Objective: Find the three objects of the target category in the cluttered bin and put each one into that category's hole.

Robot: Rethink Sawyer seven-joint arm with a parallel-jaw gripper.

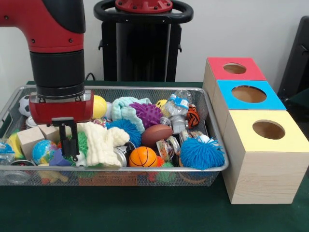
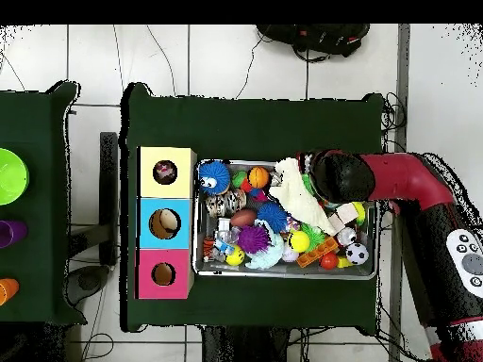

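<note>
The wire mesh bin (image 1: 120, 168) is full of mixed toys; it also shows in the overhead view (image 2: 288, 275). My gripper (image 1: 70, 145) reaches down into the bin's left part, between a wooden block (image 1: 30, 137) and a white fuzzy cloth (image 1: 101, 142). Its tips are just above the clutter. In the overhead view the arm's wrist (image 2: 337, 176) covers the gripper. I cannot pick out any knotted rope toy in the bin. The yellow-faced box (image 1: 270, 164) stands nearest at the right, with its round hole (image 1: 268, 129). From overhead something mottled shows inside that hole (image 2: 165, 172).
The blue-faced box's hole (image 1: 248, 94) and the red-faced box's hole (image 1: 235, 68) lie behind the yellow one. The bin holds a blue spiky ball (image 1: 202, 152), a basketball (image 1: 143, 156), a football (image 1: 156, 134) and a globe ball (image 1: 43, 151). The pedestal (image 1: 144, 43) stands behind.
</note>
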